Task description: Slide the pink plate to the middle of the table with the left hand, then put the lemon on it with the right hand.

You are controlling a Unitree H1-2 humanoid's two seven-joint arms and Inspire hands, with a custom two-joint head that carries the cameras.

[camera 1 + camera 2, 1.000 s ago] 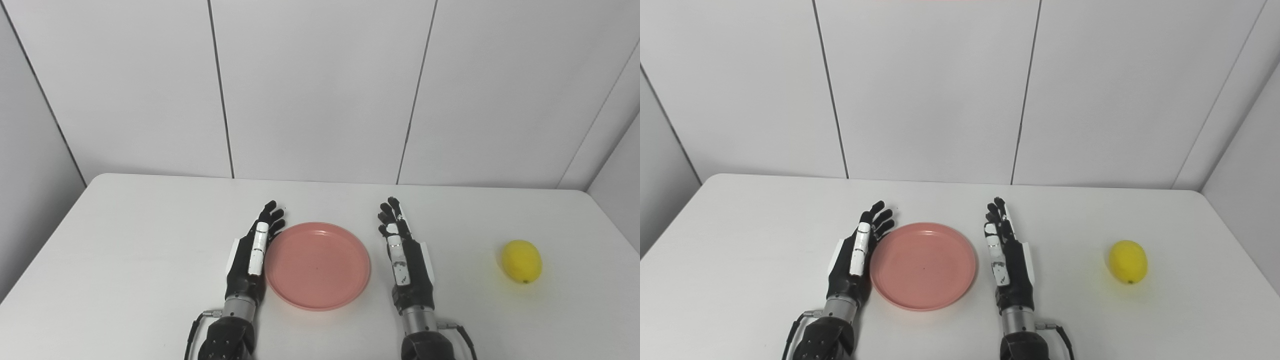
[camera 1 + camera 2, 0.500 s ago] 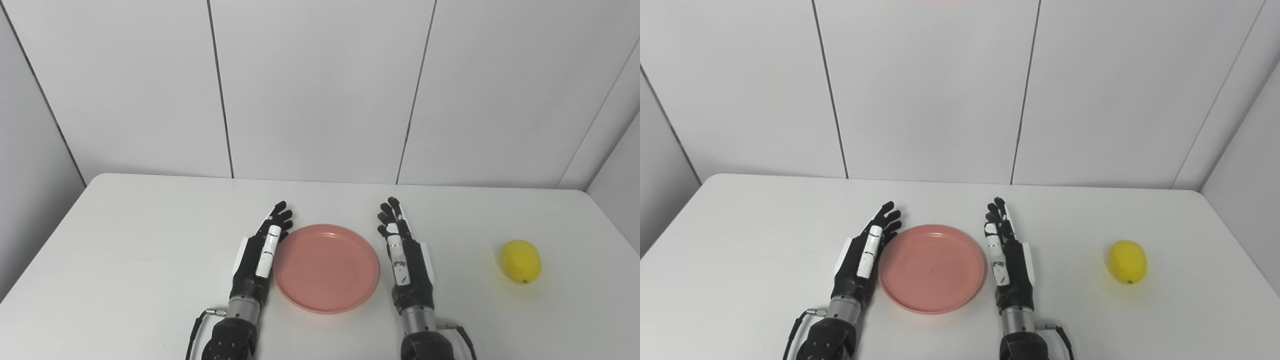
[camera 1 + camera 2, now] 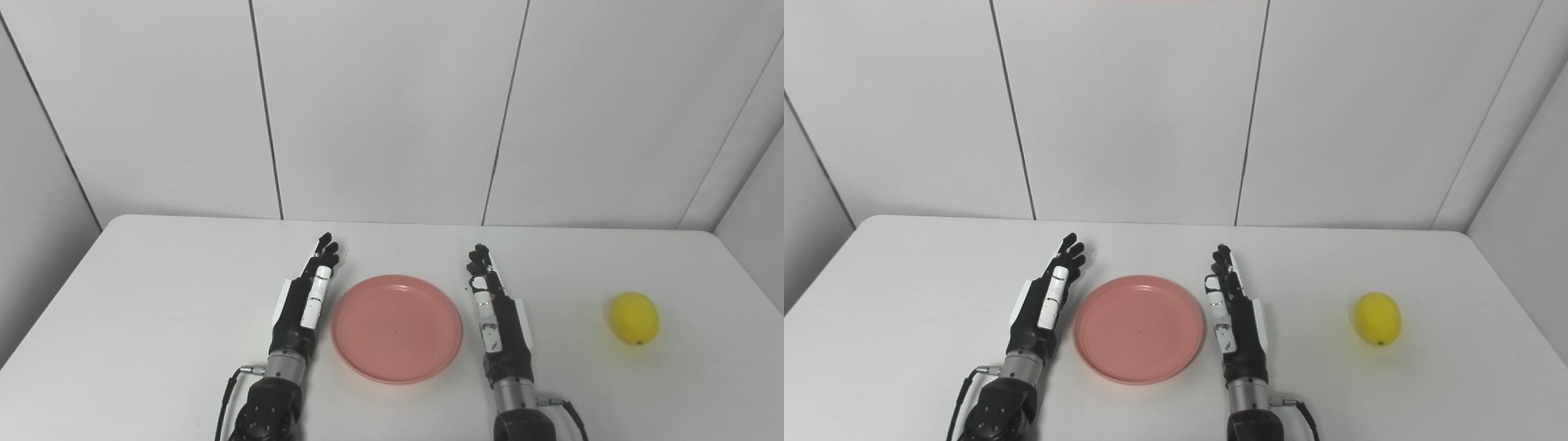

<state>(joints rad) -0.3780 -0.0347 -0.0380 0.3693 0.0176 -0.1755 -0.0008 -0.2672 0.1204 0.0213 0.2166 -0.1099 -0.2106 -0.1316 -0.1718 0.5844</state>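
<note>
Pink plate point(image 3: 396, 327) btwn open hands; lemon point(image 3: 634, 318) apart.

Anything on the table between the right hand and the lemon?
Nothing: only bare white table lies between the right hand and the lemon, as both eye views show.
</note>
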